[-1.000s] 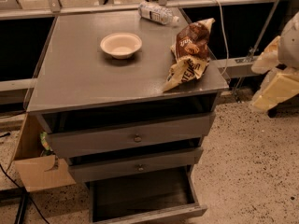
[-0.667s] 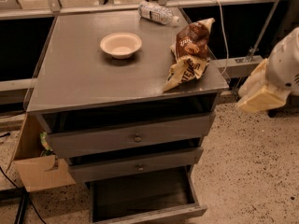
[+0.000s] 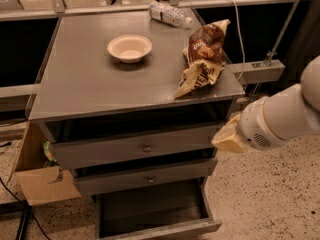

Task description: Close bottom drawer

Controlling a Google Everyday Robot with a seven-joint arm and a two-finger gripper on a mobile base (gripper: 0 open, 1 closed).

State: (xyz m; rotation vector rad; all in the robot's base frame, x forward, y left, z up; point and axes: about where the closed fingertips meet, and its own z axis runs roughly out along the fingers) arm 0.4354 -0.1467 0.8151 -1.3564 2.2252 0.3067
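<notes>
Bottom drawer [image 3: 150, 206] is pulled well out, dark box interior exposed, and its slim front panel sits at the lower edge of view, below my gripper [image 3: 229, 140] and off to the left in view. The knob isn't visible from here. My gripper hangs beside the cabinet's right front corner, level with the top drawer [image 3: 145, 148] and just clear of its end. I can't tell whether it's released or clenched, but nothing appears to be held. The middle drawer [image 3: 147, 179] lies between my height and the target, and both upper fronts look slightly proud of the frame. Risks: dropping straight down could clip the protruding right corner of the bottom front or the middle drawer's end. Pushing off-centre near that corner could rack the drawer and jam it. Contacting too high would shove the wrong drawer. Swinging in fast could bump the cabinet and shake the chip bag [image 3: 205, 56], which overhangs the top edge above me. Room: the speckled floor [image 3: 270, 199] under and right of my gripper looks open, good for descending and coming round to the front. The cardboard box [image 3: 45, 184] is on the far side, well apart.
</notes>
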